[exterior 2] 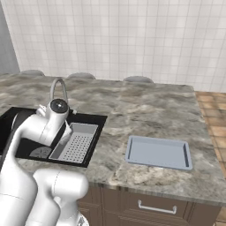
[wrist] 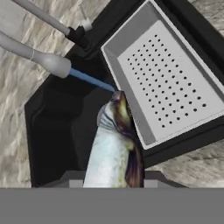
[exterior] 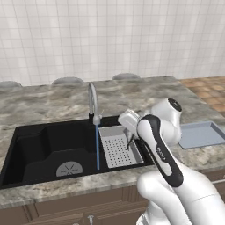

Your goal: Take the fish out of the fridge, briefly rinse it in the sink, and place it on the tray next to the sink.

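End effector grips one fish — over one sink.

White glossy arm, rounded fat links, smooth shells. Dark grey-black band runs along the forearm link with faint pale lettering on it, unreadable. Round dark cap with a light ring on the joint near the wrist. Wrist block pale grey-white, boxy. No cables or screws visible. Base segments bulbous, plain white.
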